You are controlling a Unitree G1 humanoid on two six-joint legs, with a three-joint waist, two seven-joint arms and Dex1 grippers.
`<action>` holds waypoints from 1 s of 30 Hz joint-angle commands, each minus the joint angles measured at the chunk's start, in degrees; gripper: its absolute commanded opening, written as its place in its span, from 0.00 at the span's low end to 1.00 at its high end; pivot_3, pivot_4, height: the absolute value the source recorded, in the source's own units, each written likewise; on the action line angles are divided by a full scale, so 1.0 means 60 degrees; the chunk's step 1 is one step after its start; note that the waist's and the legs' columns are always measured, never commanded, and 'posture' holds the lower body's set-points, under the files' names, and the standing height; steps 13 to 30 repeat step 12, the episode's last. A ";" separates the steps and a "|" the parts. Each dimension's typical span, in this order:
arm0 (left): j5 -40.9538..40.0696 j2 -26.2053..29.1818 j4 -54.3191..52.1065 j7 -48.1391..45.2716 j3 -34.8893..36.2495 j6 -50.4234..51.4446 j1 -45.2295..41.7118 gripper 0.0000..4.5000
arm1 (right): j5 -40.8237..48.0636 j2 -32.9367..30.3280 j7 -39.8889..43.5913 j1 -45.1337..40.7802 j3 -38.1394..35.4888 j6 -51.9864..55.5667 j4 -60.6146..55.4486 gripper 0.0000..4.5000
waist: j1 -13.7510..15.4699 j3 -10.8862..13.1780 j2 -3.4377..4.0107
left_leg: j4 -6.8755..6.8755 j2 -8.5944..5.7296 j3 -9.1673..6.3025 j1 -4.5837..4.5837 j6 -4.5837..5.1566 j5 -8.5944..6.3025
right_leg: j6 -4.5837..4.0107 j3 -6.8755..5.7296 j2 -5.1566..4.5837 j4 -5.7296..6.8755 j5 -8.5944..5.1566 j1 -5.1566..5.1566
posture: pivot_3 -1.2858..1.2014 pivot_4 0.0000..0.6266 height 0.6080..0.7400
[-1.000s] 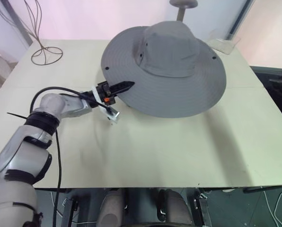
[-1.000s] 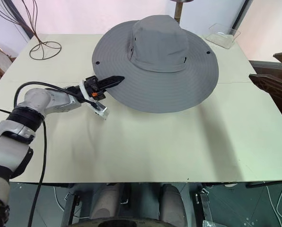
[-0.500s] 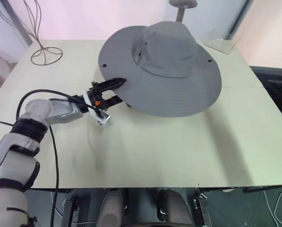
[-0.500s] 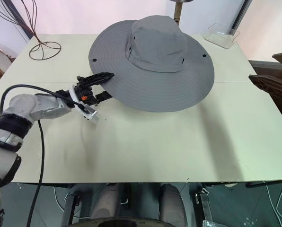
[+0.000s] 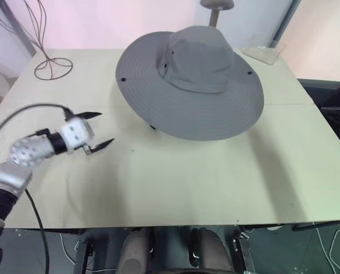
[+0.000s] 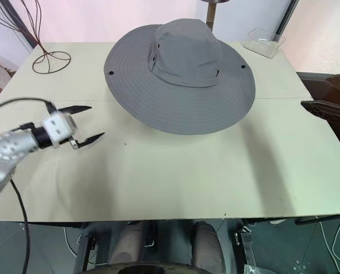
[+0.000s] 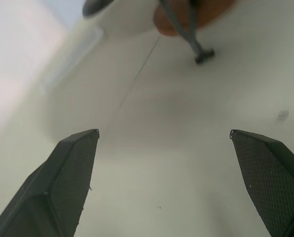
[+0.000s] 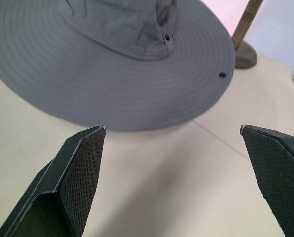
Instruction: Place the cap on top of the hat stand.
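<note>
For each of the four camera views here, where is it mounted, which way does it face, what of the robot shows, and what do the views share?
Left eye: on the head, looking down over the table; left gripper open beside the cap.
Right eye: beside it, same scene, slightly offset; wire stand at the far left.
Left wrist: along its own open fingers at the tabletop.
Right wrist: along its open fingers toward the cap's brim.
Shared: the eye views and the right wrist view show the cap and the grey pedestal stand.

Looks like lab or test room to me. My work surface: bare pale table [image 5: 175,182], plain white walls behind, loose cables on floor [image 6: 335,245], clear plastic tray [image 6: 265,43] and wire-loop stand [image 5: 47,60] as props.
</note>
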 commanded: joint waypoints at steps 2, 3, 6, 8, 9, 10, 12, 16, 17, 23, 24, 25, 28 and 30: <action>-0.2403 0.1015 -0.0236 -0.3310 0.1613 0.4286 -0.1509 0.99 | 0.0049 -0.0617 0.0663 -0.0598 0.0423 -0.0196 0.0683 1.00 | -0.0056 -0.0001 0.0005 | -0.0002 0.0002 0.0003 0.0003 0.0000 0.0000 | 0.0001 0.0001 0.0008 -0.0003 -0.0001 0.0000 | 0.52 0.24 1.00; -0.2452 0.1141 -0.0088 -0.3833 0.1751 0.4801 -0.1904 0.99 | 0.0073 -0.0694 0.0804 -0.0746 0.0548 -0.0186 0.0836 1.00 | -0.0060 -0.0001 0.0005 | -0.0002 0.0002 0.0004 0.0006 0.0000 0.0000 | 0.0001 0.0001 0.0009 -0.0001 -0.0001 0.0000 | 0.52 0.24 1.00; -0.2206 0.1284 0.0776 -0.5276 0.1873 0.6044 -0.3698 0.99 | 0.0121 -0.0922 0.0980 -0.1542 0.1128 -0.0153 0.1378 1.00 | -0.0057 0.0000 0.0012 | -0.0003 0.0002 0.0011 0.0010 -0.0001 0.0001 | 0.0001 0.0002 0.0013 -0.0001 -0.0001 0.0001 | 0.52 0.24 1.00; -0.1666 0.1104 0.1261 -0.5688 0.1800 0.6205 -0.4694 0.99 | -0.0064 -0.0975 0.1056 -0.1899 0.1538 -0.0330 0.1604 1.00 | -0.0053 0.0001 0.0012 | -0.0002 0.0002 0.0011 0.0009 -0.0003 0.0002 | 0.0001 0.0003 0.0015 -0.0001 -0.0002 0.0000 | 0.52 0.24 1.00; -0.1335 0.0973 0.1484 -0.5779 0.1734 0.6164 -0.5114 0.99 | -0.0135 -0.0961 0.1105 -0.2017 0.1690 -0.0404 0.1666 1.00 | -0.0048 0.0000 0.0012 | -0.0002 0.0002 0.0011 0.0007 -0.0003 0.0002 | 0.0001 0.0003 0.0017 -0.0003 -0.0002 -0.0001 | 0.52 0.24 1.00; -0.1027 0.0851 0.1672 -0.5882 0.1687 0.6089 -0.5437 0.99 | -0.0165 -0.0935 0.1145 -0.2127 0.1805 -0.0431 0.1710 1.00 | -0.0038 0.0000 0.0012 | -0.0002 0.0001 0.0011 0.0008 -0.0003 0.0002 | 0.0001 0.0003 0.0017 -0.0004 -0.0002 0.0001 | 0.52 0.24 1.00; -0.0432 0.0666 0.1876 -0.6043 0.1596 0.5863 -0.5800 0.99 | -0.0175 -0.0867 0.1166 -0.2291 0.1964 -0.0438 0.1740 1.00 | -0.0032 0.0000 0.0012 | -0.0002 0.0001 0.0012 0.0007 -0.0003 0.0002 | 0.0001 0.0003 0.0017 -0.0004 -0.0002 0.0001 | 0.52 0.24 1.00; -0.0432 0.0666 0.1876 -0.6043 0.1596 0.5863 -0.5800 0.99 | -0.0175 -0.0867 0.1166 -0.2291 0.1964 -0.0438 0.1740 1.00 | -0.0032 0.0000 0.0012 | -0.0002 0.0001 0.0012 0.0007 -0.0003 0.0002 | 0.0001 0.0003 0.0017 -0.0004 -0.0002 0.0001 | 0.52 0.24 1.00; -0.0432 0.0666 0.1876 -0.6043 0.1596 0.5863 -0.5800 0.99 | -0.0175 -0.0867 0.1166 -0.2291 0.1964 -0.0438 0.1740 1.00 | -0.0032 0.0000 0.0012 | -0.0002 0.0001 0.0012 0.0007 -0.0003 0.0002 | 0.0001 0.0003 0.0017 -0.0004 -0.0002 0.0001 | 0.52 0.24 1.00; -0.0432 0.0666 0.1876 -0.6043 0.1596 0.5863 -0.5800 0.99 | -0.0175 -0.0867 0.1166 -0.2291 0.1964 -0.0438 0.1740 1.00 | -0.0032 0.0000 0.0012 | -0.0002 0.0001 0.0012 0.0007 -0.0003 0.0002 | 0.0001 0.0003 0.0017 -0.0004 -0.0002 0.0001 | 0.52 0.24 1.00; -0.0432 0.0666 0.1876 -0.6043 0.1596 0.5863 -0.5800 0.99 | -0.0175 -0.0867 0.1166 -0.2291 0.1964 -0.0438 0.1740 1.00 | -0.0032 0.0000 0.0012 | -0.0002 0.0001 0.0012 0.0007 -0.0003 0.0002 | 0.0001 0.0003 0.0017 -0.0004 -0.0002 0.0001 | 0.52 0.24 1.00; -0.0432 0.0666 0.1876 -0.6043 0.1596 0.5863 -0.5800 0.99 | -0.0175 -0.0867 0.1166 -0.2291 0.1964 -0.0438 0.1740 1.00 | -0.0032 0.0000 0.0012 | -0.0002 0.0001 0.0012 0.0007 -0.0003 0.0002 | 0.0001 0.0003 0.0017 -0.0004 -0.0002 0.0001 | 0.52 0.24 1.00; -0.0432 0.0666 0.1876 -0.6043 0.1596 0.5863 -0.5800 0.99 | -0.0175 -0.0867 0.1166 -0.2291 0.1964 -0.0438 0.1740 1.00 | -0.0032 0.0000 0.0012 | -0.0002 0.0001 0.0012 0.0007 -0.0003 0.0002 | 0.0001 0.0003 0.0017 -0.0004 -0.0002 0.0001 | 0.52 0.24 1.00; -0.0432 0.0666 0.1876 -0.6043 0.1596 0.5863 -0.5800 0.99 | -0.0175 -0.0867 0.1166 -0.2291 0.1964 -0.0438 0.1740 1.00 | -0.0032 0.0000 0.0012 | -0.0002 0.0001 0.0012 0.0007 -0.0003 0.0002 | 0.0001 0.0003 0.0017 -0.0004 -0.0002 0.0001 | 0.52 0.24 1.00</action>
